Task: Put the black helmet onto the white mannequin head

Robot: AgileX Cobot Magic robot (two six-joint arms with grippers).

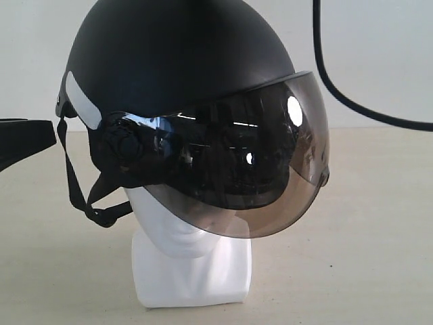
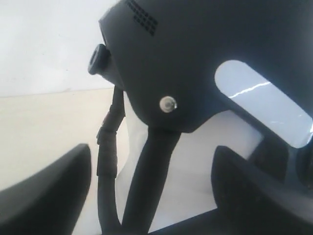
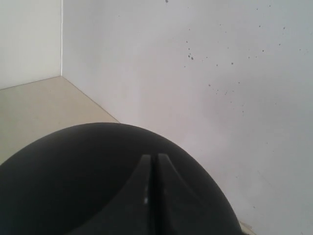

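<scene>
Helmet work looks done: the black helmet (image 1: 176, 68) sits on the white mannequin head (image 1: 193, 267), which stands on the desk (image 1: 352, 257), with the visor (image 1: 270, 169) down over the face. My left fingers (image 1: 26, 134) are spread wide with nothing between them. They are off to the helmet's side and apart from it, facing its chin strap (image 2: 110, 147) and a silver rivet (image 2: 167, 104). My right fingers (image 3: 151, 191) are pressed together, holding nothing, above the helmet's crown; whether they touch it I cannot tell.
</scene>
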